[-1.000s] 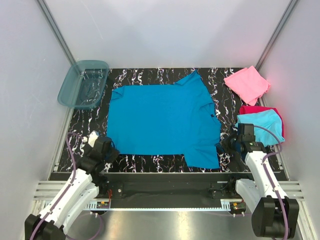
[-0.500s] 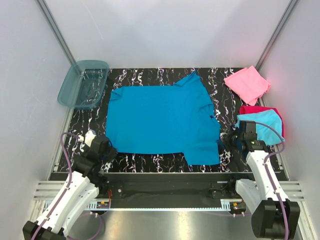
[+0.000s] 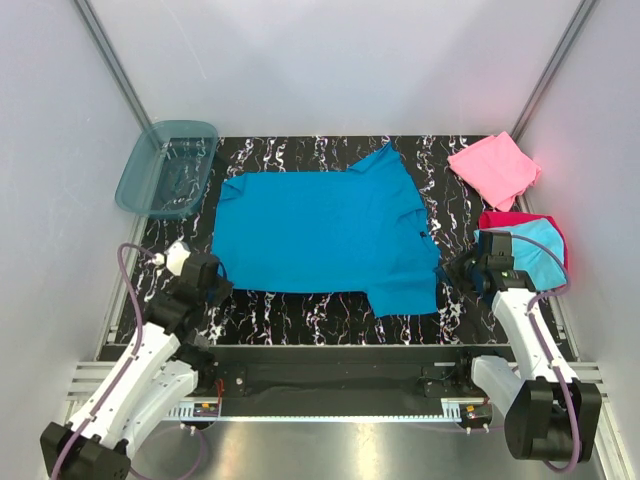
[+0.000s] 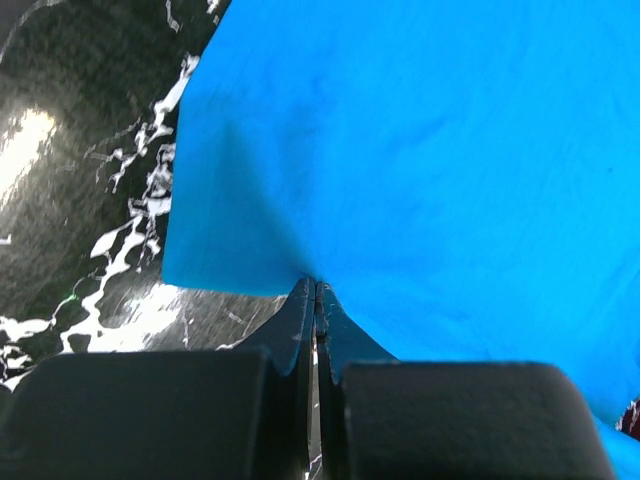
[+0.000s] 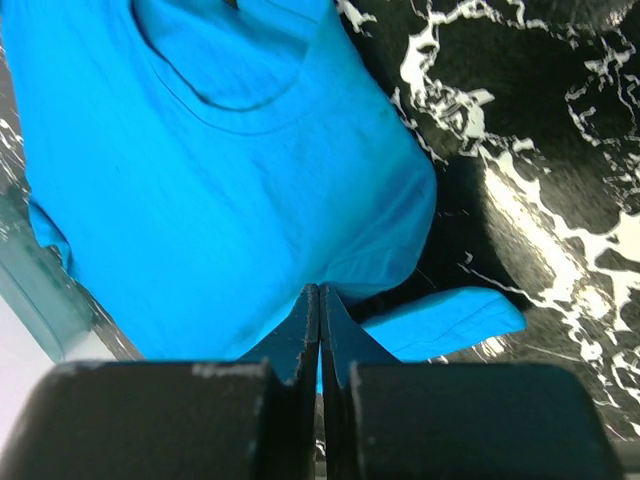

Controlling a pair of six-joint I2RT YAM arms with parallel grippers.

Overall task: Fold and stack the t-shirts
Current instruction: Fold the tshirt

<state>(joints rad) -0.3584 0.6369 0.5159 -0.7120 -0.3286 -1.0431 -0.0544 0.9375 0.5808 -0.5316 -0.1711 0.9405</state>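
A large teal-blue t-shirt [image 3: 325, 235] lies spread on the black marbled table [image 3: 310, 318]. My left gripper [image 3: 215, 287] is shut on its near left corner, with the cloth [image 4: 420, 170] pinched at the fingertips [image 4: 305, 300]. My right gripper [image 3: 455, 272] is shut on the shirt's near right edge [image 5: 240, 170], lifted off the table. A folded cyan shirt [image 3: 535, 245] lies on a magenta-red one [image 3: 500, 218] at the right. A folded pink shirt [image 3: 493, 167] lies at the back right.
A translucent blue plastic tub [image 3: 166, 168] stands at the back left, over the table's corner. White walls close in on both sides. The metal rail [image 3: 330, 400] runs along the near edge.
Both grippers have moved away from me, carrying the shirt's near edge with them. The near hem now lies farther from the table's front edge.
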